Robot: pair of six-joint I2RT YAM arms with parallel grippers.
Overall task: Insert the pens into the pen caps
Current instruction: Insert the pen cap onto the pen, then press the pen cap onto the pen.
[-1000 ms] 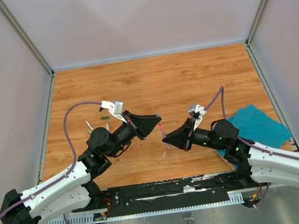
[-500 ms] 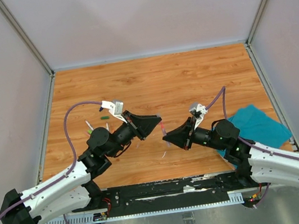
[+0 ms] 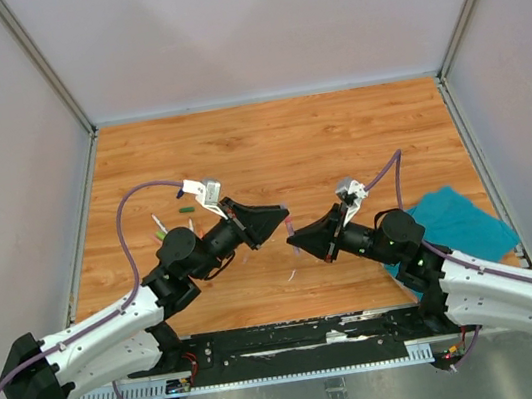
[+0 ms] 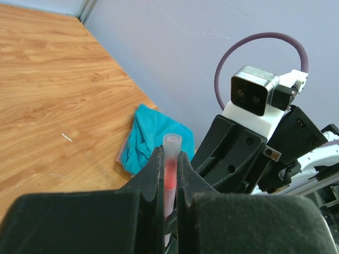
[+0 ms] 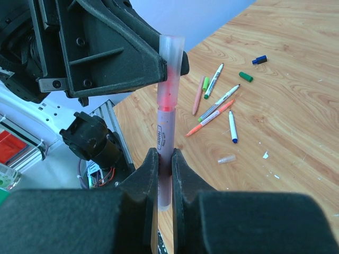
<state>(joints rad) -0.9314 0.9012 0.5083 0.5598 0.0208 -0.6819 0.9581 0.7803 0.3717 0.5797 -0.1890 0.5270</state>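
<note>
Wood-grain planks make up the counter, shut in by pale grey walls, and the two black arms meet tip to tip above its middle. The left end effector is clenched on a short frosted translucent plastic pen cap. Pink shows through the cap's wall, and one end sticks out past the black fingers. The right end effector is clamped around a slim pale-barrelled marker pen with a printed label. The marker's pink tip sits inside the pen cap, so the two pieces form one straight line between the arms, held off the counter.

Compared with a second ago, the right end effector has crept slightly towards the left one and away from its base, so the gap between the two tips is narrower and less pink shows between them in the top view. The left arm has barely shifted. Both grips are as tight as before.

Several loose thin marker pens lie bunched on the counter near the left arm, with a small dark blue cap, a small green cap and a clear cap close by. They have not moved. A crumpled teal cloth rests on the counter beside the right arm.
</note>
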